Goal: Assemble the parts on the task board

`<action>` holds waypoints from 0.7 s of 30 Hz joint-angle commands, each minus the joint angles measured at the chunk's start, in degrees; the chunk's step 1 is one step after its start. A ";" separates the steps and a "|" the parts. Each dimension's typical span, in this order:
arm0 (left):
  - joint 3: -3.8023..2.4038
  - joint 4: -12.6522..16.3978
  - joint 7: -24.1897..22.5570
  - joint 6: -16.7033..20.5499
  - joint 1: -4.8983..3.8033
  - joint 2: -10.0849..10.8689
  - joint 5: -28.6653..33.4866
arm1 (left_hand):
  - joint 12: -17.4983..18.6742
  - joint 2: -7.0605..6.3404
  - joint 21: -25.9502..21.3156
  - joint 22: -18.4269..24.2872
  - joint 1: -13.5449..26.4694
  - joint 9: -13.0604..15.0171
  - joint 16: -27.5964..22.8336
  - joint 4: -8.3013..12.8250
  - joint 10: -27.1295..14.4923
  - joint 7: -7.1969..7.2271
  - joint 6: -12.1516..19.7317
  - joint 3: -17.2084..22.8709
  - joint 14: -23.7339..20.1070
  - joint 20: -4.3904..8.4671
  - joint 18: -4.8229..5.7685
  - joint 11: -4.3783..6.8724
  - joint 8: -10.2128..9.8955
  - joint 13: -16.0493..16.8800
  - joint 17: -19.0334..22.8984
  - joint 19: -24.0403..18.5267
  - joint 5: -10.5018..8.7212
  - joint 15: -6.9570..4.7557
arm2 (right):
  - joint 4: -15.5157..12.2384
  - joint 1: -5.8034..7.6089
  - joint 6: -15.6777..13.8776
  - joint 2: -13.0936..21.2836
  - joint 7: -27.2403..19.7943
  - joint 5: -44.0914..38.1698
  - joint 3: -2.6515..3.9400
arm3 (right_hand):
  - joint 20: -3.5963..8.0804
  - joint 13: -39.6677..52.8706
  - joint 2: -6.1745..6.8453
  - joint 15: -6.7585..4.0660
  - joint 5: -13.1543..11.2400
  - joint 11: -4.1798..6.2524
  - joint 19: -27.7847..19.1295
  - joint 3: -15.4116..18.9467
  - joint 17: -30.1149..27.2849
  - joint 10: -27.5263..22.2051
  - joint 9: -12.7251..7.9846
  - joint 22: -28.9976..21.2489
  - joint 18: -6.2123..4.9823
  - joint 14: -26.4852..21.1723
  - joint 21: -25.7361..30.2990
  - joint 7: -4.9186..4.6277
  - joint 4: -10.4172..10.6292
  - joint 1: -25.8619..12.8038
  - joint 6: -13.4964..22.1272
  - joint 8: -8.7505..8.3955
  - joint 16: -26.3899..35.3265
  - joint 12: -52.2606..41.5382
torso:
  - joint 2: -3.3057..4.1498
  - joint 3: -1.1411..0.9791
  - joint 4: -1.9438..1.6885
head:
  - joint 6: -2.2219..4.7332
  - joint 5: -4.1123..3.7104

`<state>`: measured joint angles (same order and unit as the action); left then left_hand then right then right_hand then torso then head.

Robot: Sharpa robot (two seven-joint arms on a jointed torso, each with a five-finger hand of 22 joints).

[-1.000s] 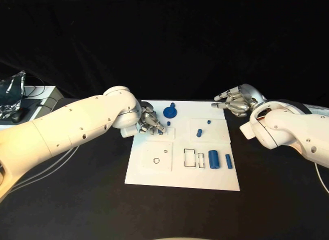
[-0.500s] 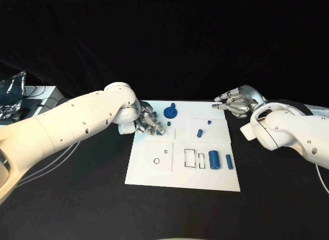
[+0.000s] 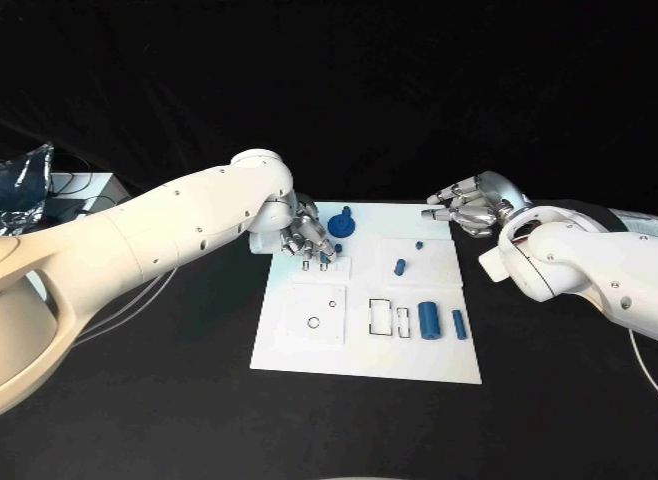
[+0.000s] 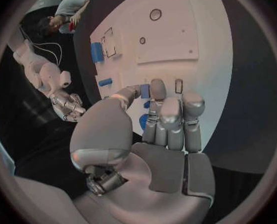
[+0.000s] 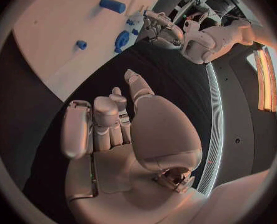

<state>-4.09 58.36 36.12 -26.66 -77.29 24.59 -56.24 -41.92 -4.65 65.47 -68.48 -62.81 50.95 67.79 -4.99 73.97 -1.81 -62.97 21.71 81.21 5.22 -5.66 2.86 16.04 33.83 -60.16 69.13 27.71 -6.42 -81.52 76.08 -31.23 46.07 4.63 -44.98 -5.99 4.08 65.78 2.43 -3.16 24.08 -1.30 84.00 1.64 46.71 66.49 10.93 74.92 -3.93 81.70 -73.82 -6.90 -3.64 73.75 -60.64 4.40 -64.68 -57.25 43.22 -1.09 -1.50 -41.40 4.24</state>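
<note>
Reaching over the far left part of the task board [image 3: 365, 360], the left hand [image 3: 306, 238] hangs with its fingers pressed together and pointing down; whether a small blue piece at the fingertips is pinched or merely under them cannot be told. Just beside that hand, toward the board's middle, lies the round blue part with a stub [image 3: 341, 224]. Nearer the robot than the hand, a raised square plate with a small ring hole [image 3: 313, 312] lies bare, leaving open room on the board's near left. Beyond that plate, toward the right arm, sit two rectangular slots [image 3: 388, 318], a thick blue cylinder [image 3: 430, 320] and a slim blue pin [image 3: 458, 322]. A short blue peg [image 3: 398, 267] lies between the two hands. The right hand [image 3: 473, 204] hovers off the board's far right corner over black table [image 3: 156, 400], fingers curled in, holding nothing.
</note>
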 commanded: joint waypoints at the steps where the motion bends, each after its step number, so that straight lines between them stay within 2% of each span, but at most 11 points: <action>1: 0.42 -1.23 0.38 -6.32 -0.74 -1.16 -0.42 | -0.33 0.09 0.01 -0.06 0.02 3.07 0.19 9.86 1.43 1.84 -1.70 9.92 0.20 -0.18 0.80 1.30 -0.37 -0.07 -0.01 0.01 0.13 0.09 | 0.04 -0.03 0.84 -0.18 -0.49 -0.61 0.00 | -0.08 -0.08 0.05 -0.07 0.08 0.11 3.75 0.04 -0.06 -0.37 -0.05 10.67 0.23 -0.01 0.17 -0.37 0.28 -0.25 -0.14 -0.25 0.23 0.28 | 0.04 -0.01 -0.02 | -0.06 0.00; 4: 0.99 -2.06 0.45 -7.76 -1.56 -1.93 -0.40 | -0.33 -0.04 -0.03 -0.09 -0.14 3.13 0.29 10.02 1.48 1.82 -1.88 9.87 0.22 -0.30 0.80 1.28 -0.66 -0.17 -0.21 -0.04 0.15 0.15 | 0.11 -0.03 0.86 -0.32 -0.49 -0.61 0.00 | -0.08 -0.08 0.05 -0.07 0.08 0.11 3.75 0.04 -0.06 -0.37 -0.05 10.67 0.23 -0.01 0.17 -0.37 0.28 -0.25 -0.14 -0.25 0.23 0.28 | 0.03 -0.02 -0.01 | -0.11 0.06; 10: 1.60 -3.61 0.50 -9.18 -2.64 -3.10 -0.52 | -0.30 -0.10 -0.08 -0.16 -0.33 3.29 0.29 10.02 1.50 1.79 -2.10 9.79 0.24 -0.40 0.75 1.26 -1.08 -0.32 -0.35 -0.06 0.17 0.19 | 0.25 -0.03 0.86 -0.57 -0.50 -0.62 0.00 | -0.08 -0.08 0.05 -0.07 0.08 0.11 3.75 0.04 -0.06 -0.37 -0.05 10.67 0.23 -0.01 0.17 -0.37 0.28 -0.25 -0.14 -0.25 0.23 0.28 | -0.01 -0.01 -0.08 | -0.17 0.07; 18: 2.21 -4.54 0.50 -8.18 -3.01 -4.15 -1.75 | -0.40 -0.05 -0.16 -0.16 -0.28 3.46 0.35 9.90 1.51 1.79 -2.15 9.78 0.28 -0.49 0.74 1.25 -1.23 -0.32 -0.47 -0.12 0.16 0.21 | 0.31 -0.03 0.78 -0.70 -0.59 -0.62 0.00 | -0.08 -0.08 0.05 -0.07 0.08 0.11 3.75 0.04 -0.06 -0.37 -0.05 10.67 0.23 -0.01 0.17 -0.37 0.28 -0.25 -0.14 -0.25 0.23 0.28 | -0.08 0.08 -0.18 | -0.31 0.12; 21: 2.62 -4.68 0.53 -7.52 -3.01 -4.50 -2.50 | -0.53 0.01 -0.14 -0.21 -0.22 3.66 0.40 9.84 1.51 1.83 -2.16 9.80 0.29 -0.61 0.69 1.27 -1.17 -0.27 -0.58 -0.08 0.18 0.19 | 0.31 -0.04 0.77 -0.79 -0.66 -0.62 0.00 | -0.08 -0.08 0.05 -0.07 0.08 0.11 3.75 0.04 -0.06 -0.37 -0.05 10.67 0.23 -0.01 0.17 -0.37 0.28 -0.25 -0.14 -0.25 0.23 0.28 | -0.08 0.11 -0.15 | -0.41 0.09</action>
<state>-1.51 53.73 36.48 -33.76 -80.23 20.37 -57.35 -42.15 -5.01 65.47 -68.60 -62.45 52.70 68.00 -3.34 73.98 -1.80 -62.97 23.46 81.28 5.08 -5.66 2.86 14.93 33.56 -60.69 68.98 27.64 -6.33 -81.18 76.07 -31.15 45.37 4.65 -45.03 -6.00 4.08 65.78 2.43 -3.16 24.08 -1.21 84.00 1.64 46.71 66.39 10.93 74.91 -3.94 81.70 -73.82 -6.87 -3.64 73.75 -60.64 4.40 -64.68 -57.25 43.16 -1.02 -1.64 -41.72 4.28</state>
